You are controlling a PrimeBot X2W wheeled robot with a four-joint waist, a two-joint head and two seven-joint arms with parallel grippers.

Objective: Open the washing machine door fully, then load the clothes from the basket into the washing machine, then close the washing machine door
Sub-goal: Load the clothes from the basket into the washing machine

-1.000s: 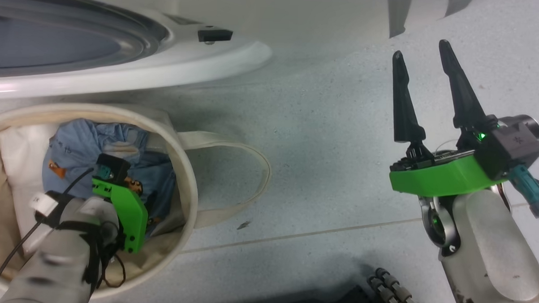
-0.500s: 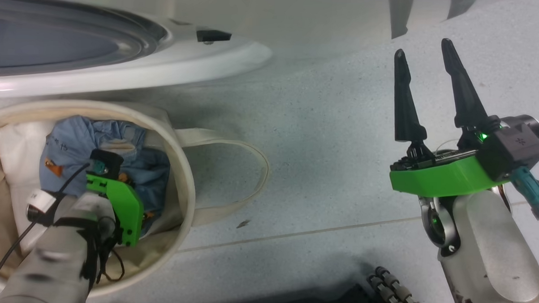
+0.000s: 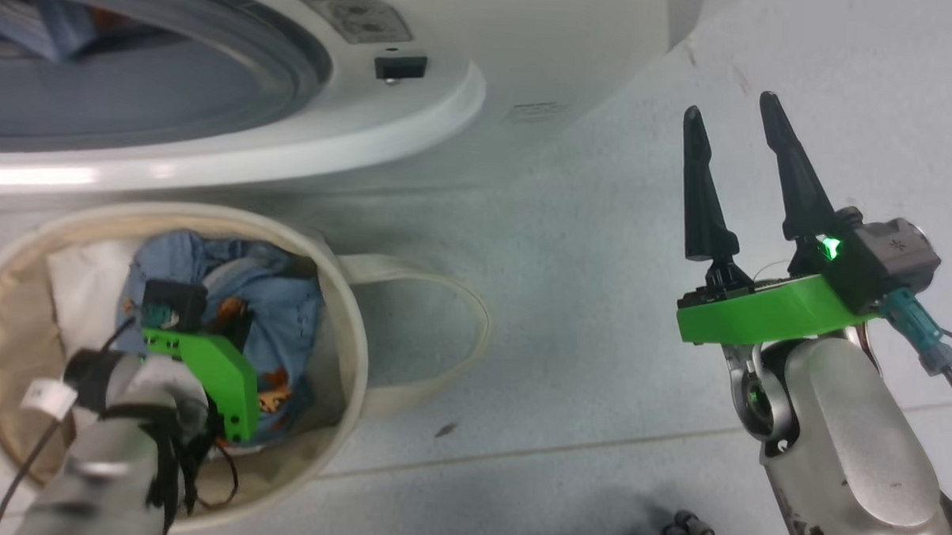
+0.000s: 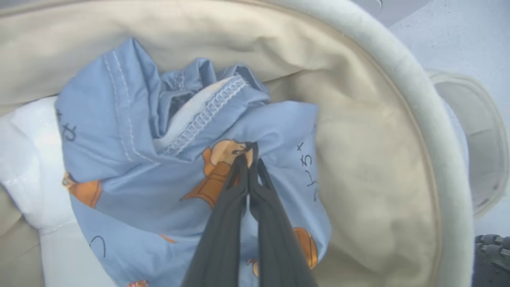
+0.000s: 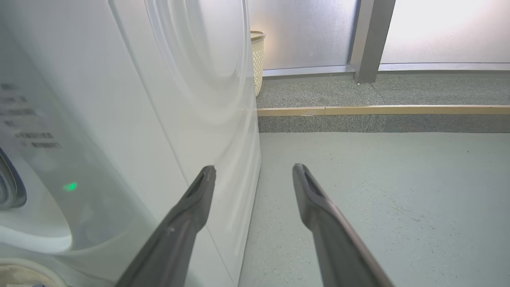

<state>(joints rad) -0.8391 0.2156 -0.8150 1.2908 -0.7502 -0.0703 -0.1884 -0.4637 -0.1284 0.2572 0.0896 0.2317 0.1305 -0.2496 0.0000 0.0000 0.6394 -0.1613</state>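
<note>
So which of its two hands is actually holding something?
The left gripper, down in the basket: its fingers pinch the blue bear-print clothes. The right gripper has its fingers apart, empty.

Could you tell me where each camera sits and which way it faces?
Head view: head-mounted, facing down at the basket, washing machine, left arm, right arm.
Left wrist view: left wrist, facing into the basket along shut jaws pinching the clothes.
Right wrist view: right wrist, facing along open jaws beside the washing machine.
Head and left wrist share basket, clothes.
</note>
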